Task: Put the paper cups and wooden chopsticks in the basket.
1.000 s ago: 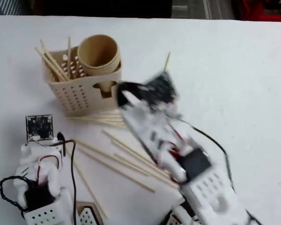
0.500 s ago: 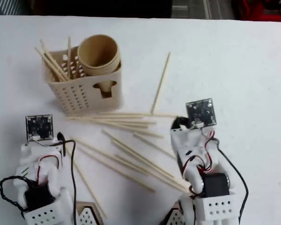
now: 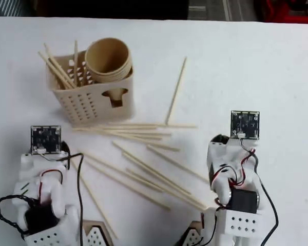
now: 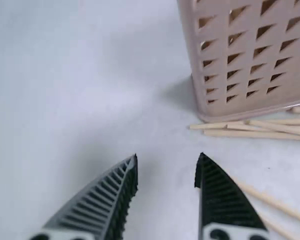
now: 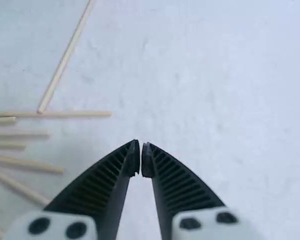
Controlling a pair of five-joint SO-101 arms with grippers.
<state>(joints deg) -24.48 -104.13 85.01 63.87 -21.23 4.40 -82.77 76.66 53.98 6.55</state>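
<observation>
A beige slotted basket [image 3: 92,100] stands at the back left of the white table, holding stacked paper cups [image 3: 109,60] and several chopsticks [image 3: 56,66]. Many more wooden chopsticks [image 3: 143,169] lie scattered on the table in front of it, and one [image 3: 176,91] lies apart to the right. My left arm [image 3: 43,184] sits folded at the front left; its gripper [image 4: 166,159] is open over bare table, near the basket [image 4: 250,55] and chopstick ends [image 4: 250,129]. My right arm [image 3: 233,184] sits folded at the front right; its gripper [image 5: 140,150] is shut with nothing in it.
The table's right half and far side are bare white surface. Dark objects line the far edge beyond the table. Cables [image 3: 10,205] trail beside the left arm's base.
The right arm has drawn back from beside the basket to a folded pose at the front right, leaving the chopsticks on the table. The left arm has barely shifted.
</observation>
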